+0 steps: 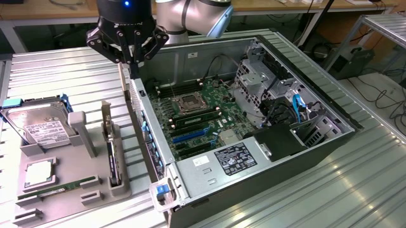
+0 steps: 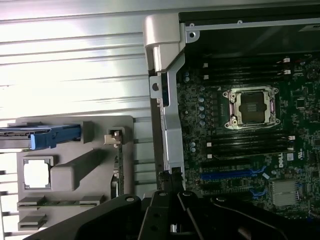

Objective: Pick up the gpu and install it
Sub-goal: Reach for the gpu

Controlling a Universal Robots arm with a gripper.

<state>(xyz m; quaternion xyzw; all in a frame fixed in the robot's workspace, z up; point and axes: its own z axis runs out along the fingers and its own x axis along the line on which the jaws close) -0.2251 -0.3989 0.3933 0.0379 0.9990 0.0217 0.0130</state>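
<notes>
The gpu (image 1: 113, 159) stands edge-on in the grey holder (image 1: 66, 164), so from here its fan face can't be made out. The holder runs off the exterior view's lower left corner. The arm (image 1: 190, 14) above the gripper (image 1: 134, 72) is cut off at the top edge, and the hard drive (image 1: 41, 128) label's print is too small to read.

One open computer case (image 1: 317, 156) at the exterior view's right; one motherboard (image 1: 219, 116), one processor socket (image 1: 189, 103), one blue slot (image 2: 232, 174); at its left, one grey holder (image 1: 66, 161); one hard drive (image 1: 41, 128); one gpu (image 1: 113, 159); one processor chip (image 1: 39, 173); one memory stick (image 1: 57, 188).
</notes>
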